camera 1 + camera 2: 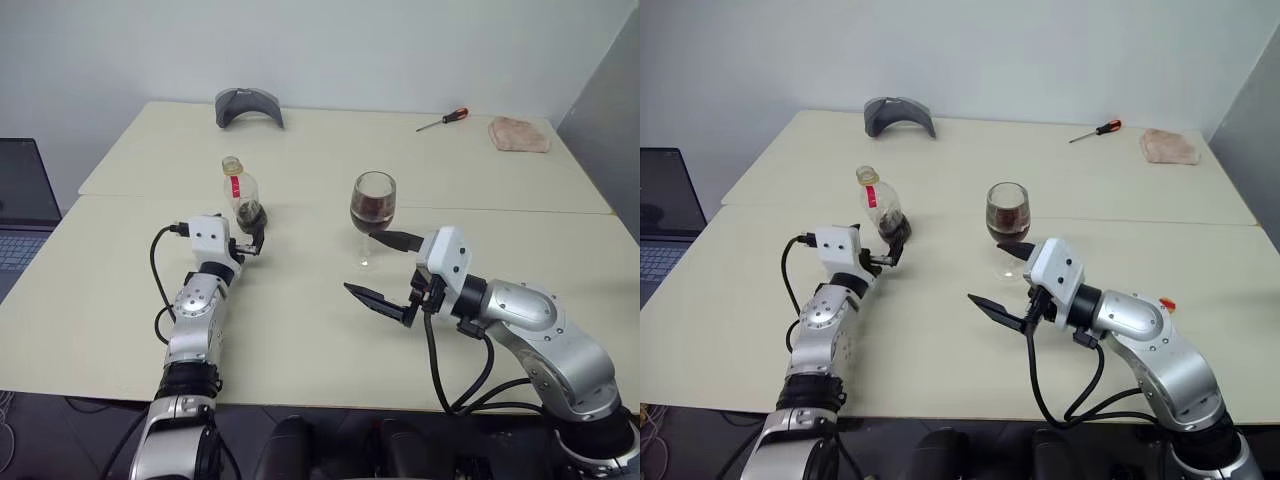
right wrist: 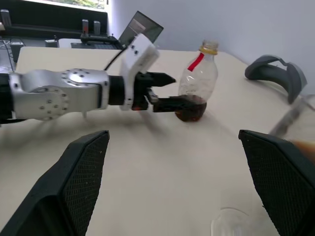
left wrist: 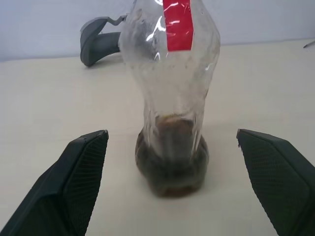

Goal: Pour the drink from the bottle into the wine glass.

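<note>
The bottle [image 1: 240, 188], clear plastic with a red label strip, stands upright on the table [image 1: 300, 330]. A little dark drink [image 3: 172, 169] lies in its base. My left gripper [image 1: 255, 238] is open just in front of the bottle's base, its fingers [image 3: 78, 167] spread wide and not touching it. The wine glass [image 1: 372, 205] stands upright to the right, its bowl holding dark drink. My right gripper [image 1: 388, 270] is open and empty beside the glass's foot, pointing left toward the bottle [image 2: 197, 83].
At the table's far edge lie a grey curved object [image 1: 248, 105], a red-handled screwdriver [image 1: 443, 119] and a pink cloth [image 1: 518, 134]. A laptop [image 1: 20, 200] sits off the table's left side. A seam runs across the table behind the bottle and glass.
</note>
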{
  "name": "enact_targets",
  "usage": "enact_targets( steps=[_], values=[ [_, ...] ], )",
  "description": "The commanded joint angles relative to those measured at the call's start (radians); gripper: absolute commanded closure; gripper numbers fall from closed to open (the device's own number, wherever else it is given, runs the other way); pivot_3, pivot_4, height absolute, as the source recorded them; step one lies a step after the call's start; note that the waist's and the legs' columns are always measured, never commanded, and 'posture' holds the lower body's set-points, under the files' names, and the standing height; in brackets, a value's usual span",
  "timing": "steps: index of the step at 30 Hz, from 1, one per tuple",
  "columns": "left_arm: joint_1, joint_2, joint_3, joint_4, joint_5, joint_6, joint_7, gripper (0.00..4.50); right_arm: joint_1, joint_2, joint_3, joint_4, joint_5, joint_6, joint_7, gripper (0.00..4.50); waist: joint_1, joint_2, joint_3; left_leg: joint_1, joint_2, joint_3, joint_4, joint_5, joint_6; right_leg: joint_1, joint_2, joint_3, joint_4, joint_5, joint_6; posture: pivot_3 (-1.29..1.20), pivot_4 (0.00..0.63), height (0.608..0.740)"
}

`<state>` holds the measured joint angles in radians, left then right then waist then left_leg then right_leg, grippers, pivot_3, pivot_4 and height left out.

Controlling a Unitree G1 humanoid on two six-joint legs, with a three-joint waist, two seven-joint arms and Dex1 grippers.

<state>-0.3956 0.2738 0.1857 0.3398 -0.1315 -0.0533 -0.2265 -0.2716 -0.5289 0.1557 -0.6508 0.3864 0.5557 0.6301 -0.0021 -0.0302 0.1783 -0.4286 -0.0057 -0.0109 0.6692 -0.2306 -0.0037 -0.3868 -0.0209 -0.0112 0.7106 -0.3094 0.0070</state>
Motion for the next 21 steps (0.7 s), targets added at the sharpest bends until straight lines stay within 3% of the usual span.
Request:
enact_targets(
  steps=[1,5,10,16,21],
  values=[
    [0.082,0.005,0.003,-0.226,-0.009,0.121,0.033,0.03,0.088,0.005,-0.054,-0.003,-0.023,-0.06,-0.031,0.0,0.0,0.0,0.0,0.0,0.0,0.0,0.0,0.0,0.0,0.0,0.0,0.0,0.0,0.0,0.0,0.0,0.15,0.74],
    [0.169,-0.004,-0.028,-0.397,0.011,0.252,0.058,0.03,0.217,0.034,-0.08,0.061,-0.085,-0.191,-0.059,0.0,0.001,0.0,0.0,0.001,0.0,0.0,-0.001,0.0,0.0,0.001,0.0,0.0,-0.001,0.0,0.0,0.0,0.15,0.74],
    [0.26,-0.001,-0.102,-0.533,0.019,0.325,0.015,0.03,0.338,0.159,-0.145,0.192,-0.141,-0.337,-0.182,0.0,0.001,0.0,-0.001,0.005,0.0,0.001,-0.004,0.0,0.0,0.005,0.0,0.001,-0.003,0.0,0.0,0.0,0.15,0.74],
    [0.279,-0.034,-0.13,-0.57,0.009,0.32,0.012,0.03,0.308,0.309,-0.218,0.404,-0.243,-0.487,-0.391,0.0,0.0,0.001,-0.001,0.013,0.0,0.001,-0.008,0.0,0.0,0.012,0.001,0.001,-0.006,0.0,0.0,0.0,0.15,0.74],
    [0.287,-0.034,-0.118,-0.555,0.006,0.279,-0.005,0.03,0.275,0.312,-0.228,0.508,-0.29,-0.576,-0.41,0.0,0.0,0.001,-0.001,0.013,0.0,0.001,-0.008,0.0,0.0,0.013,0.001,0.001,-0.007,0.0,0.0,0.0,0.15,0.74]
  ],
)
